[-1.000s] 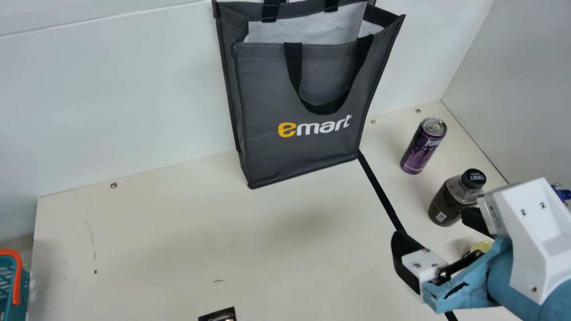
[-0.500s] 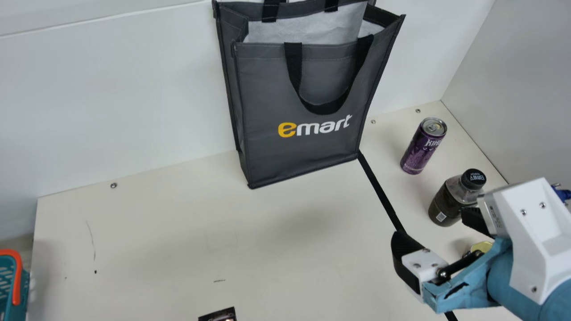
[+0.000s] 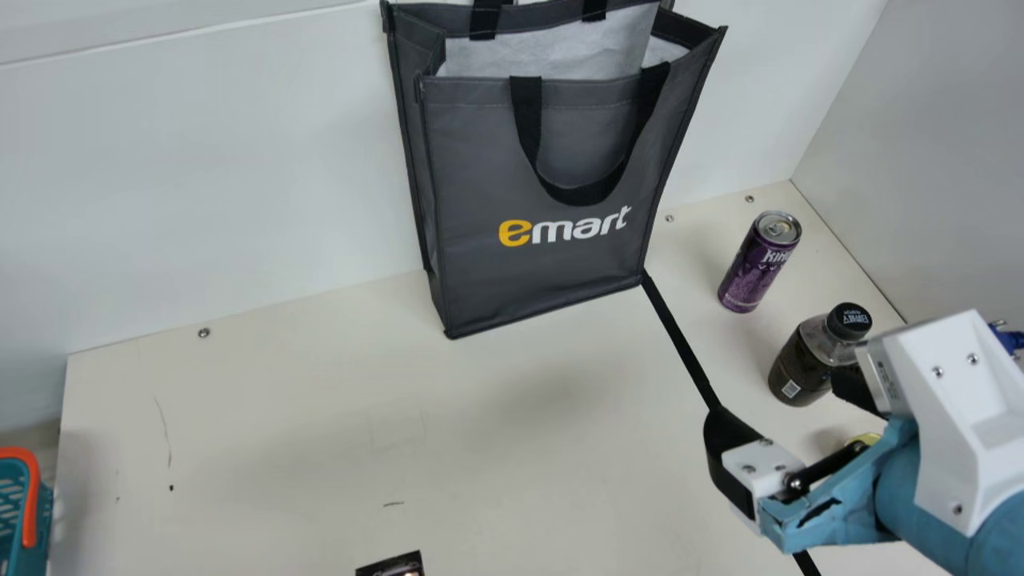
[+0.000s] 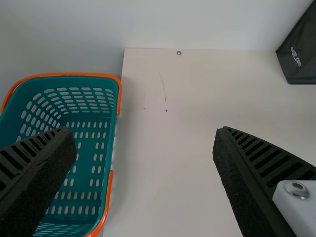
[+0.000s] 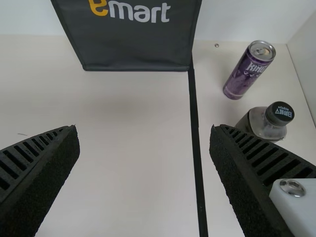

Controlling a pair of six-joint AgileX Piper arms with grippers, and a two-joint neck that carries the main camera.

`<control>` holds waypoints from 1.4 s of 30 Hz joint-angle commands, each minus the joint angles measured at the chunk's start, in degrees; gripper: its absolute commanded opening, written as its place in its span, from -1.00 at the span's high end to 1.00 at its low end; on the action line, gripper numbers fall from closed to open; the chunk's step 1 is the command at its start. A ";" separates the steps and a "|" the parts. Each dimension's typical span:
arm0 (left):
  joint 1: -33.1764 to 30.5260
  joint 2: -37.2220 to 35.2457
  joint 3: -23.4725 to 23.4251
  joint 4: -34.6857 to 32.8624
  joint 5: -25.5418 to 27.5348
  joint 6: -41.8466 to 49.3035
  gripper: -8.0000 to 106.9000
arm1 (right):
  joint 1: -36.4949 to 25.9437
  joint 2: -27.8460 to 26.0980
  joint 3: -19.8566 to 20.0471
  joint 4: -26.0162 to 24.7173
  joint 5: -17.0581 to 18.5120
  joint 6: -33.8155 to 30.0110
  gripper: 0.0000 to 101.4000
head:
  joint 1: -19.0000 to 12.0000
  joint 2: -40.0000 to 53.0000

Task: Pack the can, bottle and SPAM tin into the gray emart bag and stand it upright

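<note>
In the main view my right gripper (image 3: 788, 408) stands open at the right, its far finger beside the dark bottle (image 3: 816, 352). Farther back is the upright purple can (image 3: 758, 262). A yellowish bit, probably the SPAM tin (image 3: 864, 440), peeks out behind the gripper. The gray emart bag (image 3: 552, 272) stands upright with its top open, against the back wall. In the right wrist view the right gripper (image 5: 143, 148) is empty, with bag, can and bottle beyond. My left gripper (image 4: 143, 148) is open with nothing between its fingers, partly over a basket.
A teal basket (image 4: 114, 143) with orange handles sits beyond the table's left edge. A black strip (image 3: 680, 336) runs across the table from the bag's corner toward the front. A small dark object (image 3: 392, 565) lies at the near edge. Walls rise behind and at the right.
The right arm has shifted very slightly, covering a little more of the yellowish tin. The bag, can and bottle have stayed in place.
</note>
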 commanded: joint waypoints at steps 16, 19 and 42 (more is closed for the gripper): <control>0.00 0.00 0.00 0.00 0.00 0.00 -0.71 | 0.35 6.72 -8.73 -0.75 0.01 -5.45 -0.87 | -1.39 -0.14; 0.00 0.00 0.00 0.00 0.00 0.00 -0.71 | 0.29 8.10 -10.56 -0.72 0.01 -6.63 -0.87 | -1.39 -0.14; 0.00 0.00 0.00 0.00 0.00 0.00 -0.71 | -1.34 21.01 -26.11 0.03 0.01 -19.22 -0.87 | -1.39 -0.14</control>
